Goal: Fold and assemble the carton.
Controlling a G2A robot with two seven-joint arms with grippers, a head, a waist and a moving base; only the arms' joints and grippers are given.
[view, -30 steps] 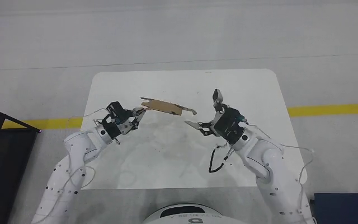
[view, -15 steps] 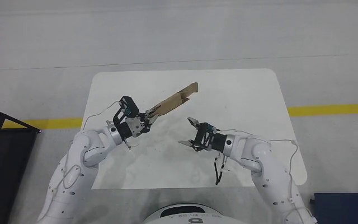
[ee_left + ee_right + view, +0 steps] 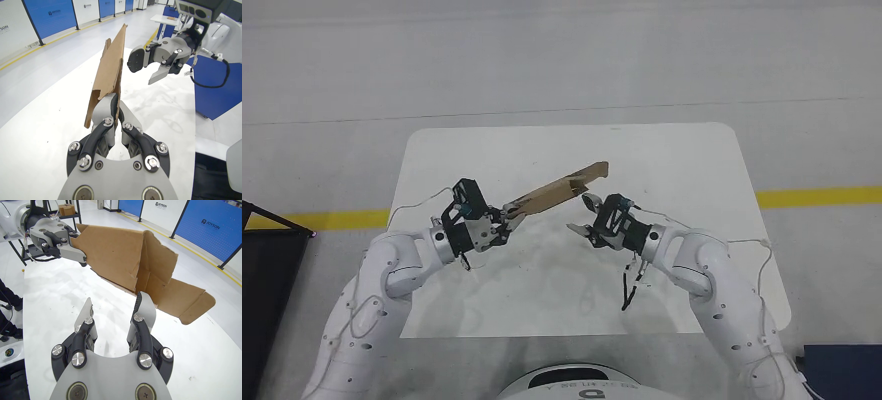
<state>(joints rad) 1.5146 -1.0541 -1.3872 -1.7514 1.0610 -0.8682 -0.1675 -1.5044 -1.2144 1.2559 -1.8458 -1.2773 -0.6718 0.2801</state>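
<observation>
Carton (image 3: 560, 187): likely light, bendy cardboard, best taken at free flap; clamped by left gripper (image 3: 114, 103), right gripper (image 3: 114, 298) agape.

- Looks like a factory test hall: pale polished floor (image 3: 542, 60), yellow lane line (image 3: 822, 197) running across.
- Blue partition panels (image 3: 54, 17) on black stands.
- White worktable (image 3: 682, 160), black rack (image 3: 79, 216) with cardboard boxes (image 3: 65, 208).
</observation>
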